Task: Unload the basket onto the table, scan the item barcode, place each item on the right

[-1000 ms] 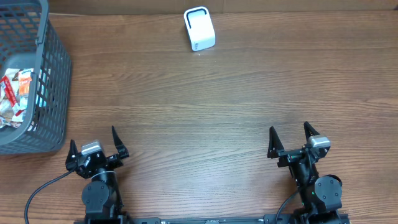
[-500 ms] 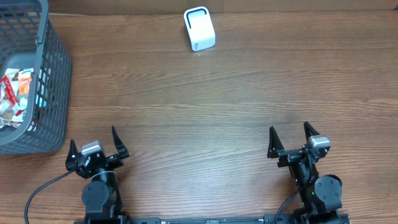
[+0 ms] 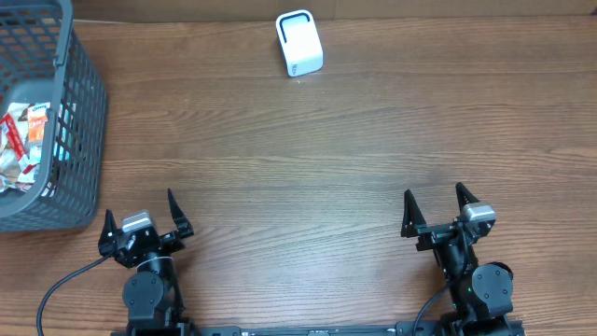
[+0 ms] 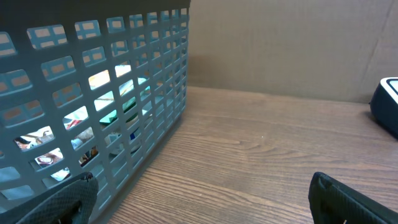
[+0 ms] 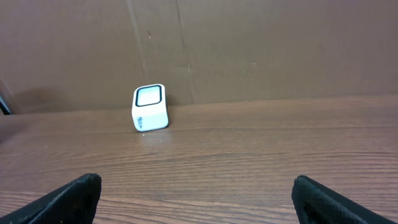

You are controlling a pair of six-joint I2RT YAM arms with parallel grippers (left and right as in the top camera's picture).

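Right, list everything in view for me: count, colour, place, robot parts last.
basket: one, grey plastic mesh, far left of the table
packets: several, exact count hidden, red, white and orange wrappers, inside the basket
scanner: one, white with a black-rimmed window, far edge of the table, near the middle
table: one, brown wood grain, under everything
cardboard wall: one, brown, behind the table
left gripper: one, black, open and empty, near edge, left
right gripper: one, black, open and empty, near edge, right
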